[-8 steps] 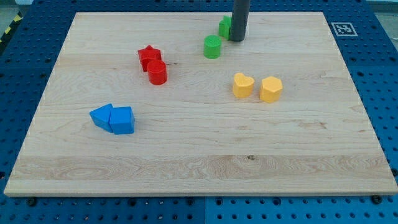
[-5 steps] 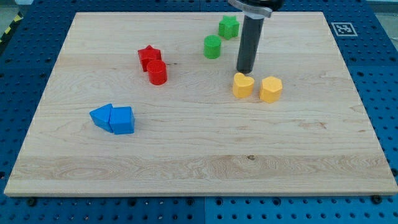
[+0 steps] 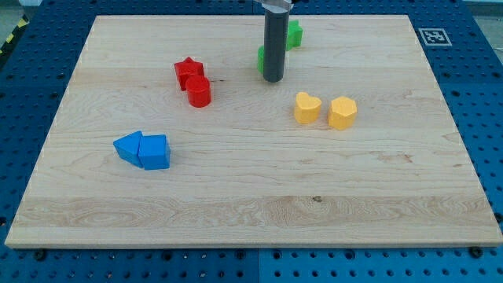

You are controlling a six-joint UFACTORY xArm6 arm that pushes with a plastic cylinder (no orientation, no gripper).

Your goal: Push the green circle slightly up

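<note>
The green circle (image 3: 260, 58) sits near the board's top centre, mostly hidden behind my rod; only its left edge shows. My tip (image 3: 273, 79) rests on the board just below and in front of it, at its lower right side. A green star (image 3: 295, 33) lies up and to the right of the circle, partly covered by the rod.
A red star (image 3: 188, 71) and red cylinder (image 3: 199, 92) sit to the left. A yellow heart (image 3: 306, 107) and yellow hexagon (image 3: 342, 112) lie to the lower right. Two blue blocks (image 3: 143, 149) sit together at the left. An ArUco tag (image 3: 433, 36) marks the top right corner.
My tip went from beside the green star down toward the yellow heart, then left and up to just below the green circle. No block has visibly moved.
</note>
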